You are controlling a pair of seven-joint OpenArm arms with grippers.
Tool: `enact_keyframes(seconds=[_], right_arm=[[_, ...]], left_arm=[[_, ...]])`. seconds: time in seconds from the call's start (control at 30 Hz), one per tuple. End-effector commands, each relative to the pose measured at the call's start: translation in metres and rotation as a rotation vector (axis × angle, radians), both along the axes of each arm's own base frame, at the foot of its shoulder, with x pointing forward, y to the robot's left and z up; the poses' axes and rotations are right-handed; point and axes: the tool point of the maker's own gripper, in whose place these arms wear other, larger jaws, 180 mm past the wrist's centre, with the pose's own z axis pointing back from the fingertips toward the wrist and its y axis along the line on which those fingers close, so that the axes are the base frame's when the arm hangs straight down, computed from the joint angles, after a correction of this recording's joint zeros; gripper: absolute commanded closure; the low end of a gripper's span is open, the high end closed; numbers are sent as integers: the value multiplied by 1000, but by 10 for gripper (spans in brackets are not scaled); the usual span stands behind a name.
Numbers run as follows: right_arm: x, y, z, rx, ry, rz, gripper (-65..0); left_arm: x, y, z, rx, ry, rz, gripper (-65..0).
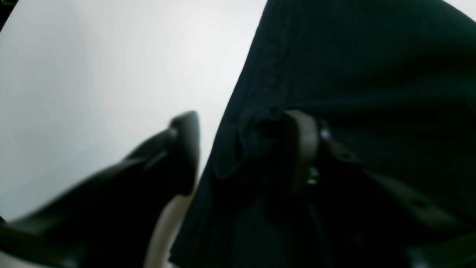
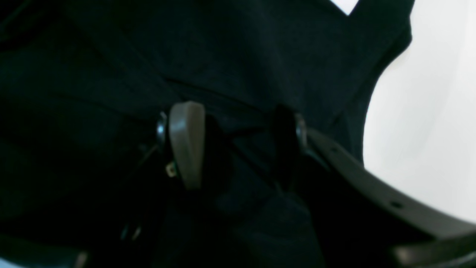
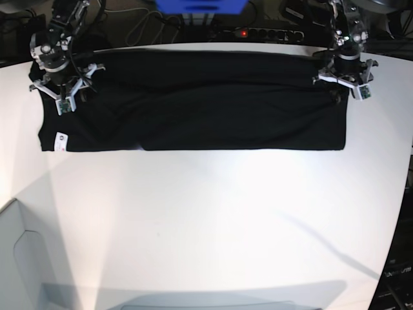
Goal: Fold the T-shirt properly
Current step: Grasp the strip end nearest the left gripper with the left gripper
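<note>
The black T-shirt point(image 3: 193, 110) lies spread in a long band across the far side of the white table point(image 3: 213, 219), its small white tag point(image 3: 61, 141) at the near left corner. My left gripper point(image 1: 241, 123) hovers over the shirt's right end point(image 3: 341, 82). Its jaws stand apart, one finger point(image 1: 186, 149) over bare table and the other finger point(image 1: 301, 149) over the cloth, with the shirt's edge point(image 1: 230, 156) below them. My right gripper point(image 2: 235, 115) hovers over the shirt's left end point(image 3: 61, 90), open, its fingers point(image 2: 186, 145) above a fold of cloth.
Behind the table's far edge lie a power strip point(image 3: 258, 32) with a red light, cables and a blue object point(image 3: 200, 6). The table's rounded edge runs down the right side point(image 3: 403, 194).
</note>
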Motion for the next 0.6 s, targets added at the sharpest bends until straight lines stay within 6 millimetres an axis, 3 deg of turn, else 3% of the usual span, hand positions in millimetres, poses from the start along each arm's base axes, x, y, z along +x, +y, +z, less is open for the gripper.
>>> enact_keyframes(seconds=[0.0,0.1,0.4,0.57], right_arm=[[3,-2,7,-5,-27,10,-304],[3,-2,7,-5,-27,10,-304],[-1,-11,8,-17,-24,-15,-304],[-1,-11,8,-18,-24,-17,-304]], left_arm=[[3,4,8,21,-27,-3,-282],[2,2,7,12,-28,3,-239],[-13,8,-19,-5,37,34,-237],[-6,-14,-21,-60,32,-95,-237]])
